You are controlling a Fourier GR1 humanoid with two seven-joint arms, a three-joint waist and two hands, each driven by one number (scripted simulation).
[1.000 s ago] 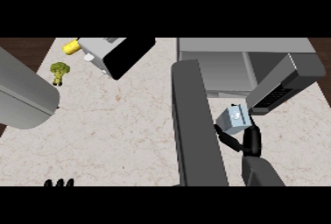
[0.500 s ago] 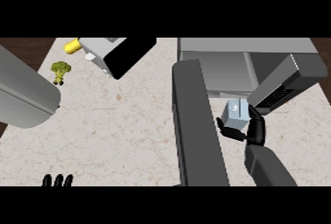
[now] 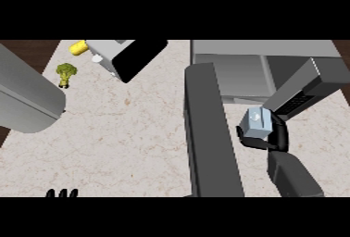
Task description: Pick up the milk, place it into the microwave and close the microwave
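Right hand [image 3: 268, 139] around boxy milk [image 3: 258, 124]

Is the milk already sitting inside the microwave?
No, the milk is in the right robot hand, in front of the open microwave.

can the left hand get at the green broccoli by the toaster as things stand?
Probably not easily. The left hand rests at the view's lower edge, only fingertips showing, while the small green broccoli sits at the far left of the counter. Bare marble counter lies between, though the large grey cylinder crowds that side.
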